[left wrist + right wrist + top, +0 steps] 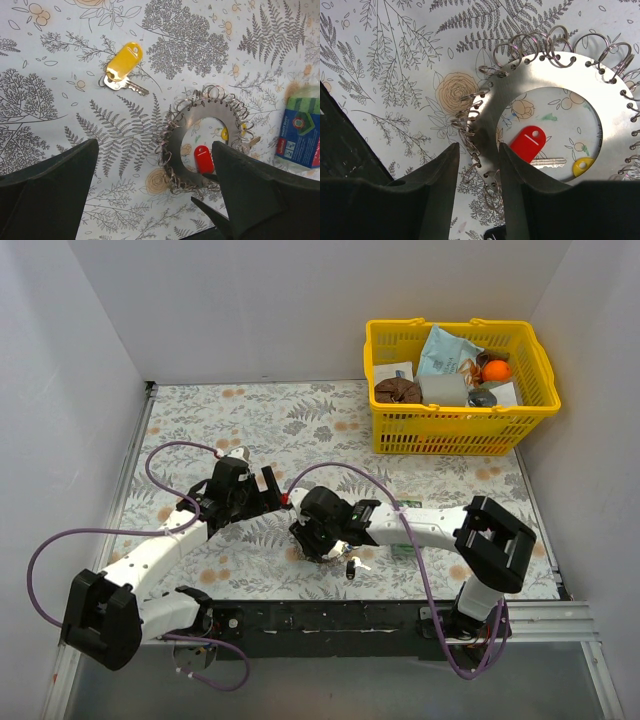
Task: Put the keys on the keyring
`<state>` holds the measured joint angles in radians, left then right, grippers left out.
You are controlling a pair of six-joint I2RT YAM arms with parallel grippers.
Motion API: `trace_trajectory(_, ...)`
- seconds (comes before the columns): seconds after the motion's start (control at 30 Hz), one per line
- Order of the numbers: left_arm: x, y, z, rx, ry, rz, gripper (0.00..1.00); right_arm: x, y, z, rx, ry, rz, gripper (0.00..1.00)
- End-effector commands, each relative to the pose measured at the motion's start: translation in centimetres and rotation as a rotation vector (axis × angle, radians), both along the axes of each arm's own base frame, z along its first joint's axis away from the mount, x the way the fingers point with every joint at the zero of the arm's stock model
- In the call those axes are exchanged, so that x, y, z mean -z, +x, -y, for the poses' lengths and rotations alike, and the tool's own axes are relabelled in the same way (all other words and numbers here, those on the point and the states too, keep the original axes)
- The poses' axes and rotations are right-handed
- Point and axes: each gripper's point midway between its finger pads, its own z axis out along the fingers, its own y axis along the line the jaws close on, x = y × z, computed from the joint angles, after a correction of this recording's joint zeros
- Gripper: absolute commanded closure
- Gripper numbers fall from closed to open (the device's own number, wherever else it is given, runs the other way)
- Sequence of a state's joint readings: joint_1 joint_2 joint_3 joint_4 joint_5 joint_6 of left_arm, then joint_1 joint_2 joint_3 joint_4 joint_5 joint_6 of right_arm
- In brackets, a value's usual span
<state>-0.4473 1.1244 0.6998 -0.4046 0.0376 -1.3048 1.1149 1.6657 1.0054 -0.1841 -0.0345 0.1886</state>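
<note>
Fern-printed cloth (60, 115) covers the table, and a yellow basket (455, 425) sits at the far right corner. The keyring (555, 75), a flat steel annulus edged with small split rings, lies near the middle, just ahead of both arms. The right claw (479, 150) straddles its near band, one finger outside the rim and one inside the hole. Whether it is closed on the band, and how firm any pinch is, cannot be told. A red key (527, 142) lies within the hole, seemingly already hung.

The left claw (154, 142) is spread wide and holds nothing. A loose yellow key (125, 62) lies flat on the cloth, apart from the keyring and ahead of the left claw. Its blade points toward the keyring. The left arm is the nearer one, so it probably fetches that key while the right steadies the keyring. A packet (302, 132) lies just past the keyring's other side.
</note>
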Motion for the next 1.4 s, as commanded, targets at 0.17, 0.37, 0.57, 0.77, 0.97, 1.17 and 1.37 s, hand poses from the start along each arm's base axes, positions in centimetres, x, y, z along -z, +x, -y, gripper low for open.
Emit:
trace_trajectory(0.17, -1.2, 0.7, 0.7, 0.018, -0.026, 0.036, 0.02, 2.3, -1.9, 0.0, -0.051, -0.049, -0.04, 0.55)
trace_trajectory(0.37, -1.0, 0.8, 0.7, 0.015, -0.022, 0.031, 0.02, 3.4, -2.3, 0.1, -0.06, -0.076, -0.052, 0.55)
trace_trajectory(0.57, -1.0, 0.8, 0.5, 0.011, -0.015, 0.033, 0.02, 4.0, -2.1, -0.3, -0.06, -0.09, -0.059, 0.55)
trace_trajectory(0.77, -1.3, 0.8, 0.1, -0.003, -0.005, 0.043, 0.02, 3.2, -1.4, -2.0, -0.06, -0.061, -0.045, 0.55)
trace_trajectory(0.97, -1.3, 0.9, -0.1, -0.01, 0.005, 0.043, 0.02, 2.0, -1.7, -3.8, -0.164, -0.016, -0.041, 0.98)
trace_trajectory(1.17, -1.2, 0.8, -0.1, -0.013, 0.005, 0.041, 0.02, -0.1, -0.9, -5.4, -0.149, 0.056, -0.003, 0.99)
trace_trajectory(1.37, -1.0, 1.1, -0.7, -0.044, 0.027, 0.048, 0.02, -0.9, -0.4, -6.1, -0.138, 0.072, 0.007, 0.99)
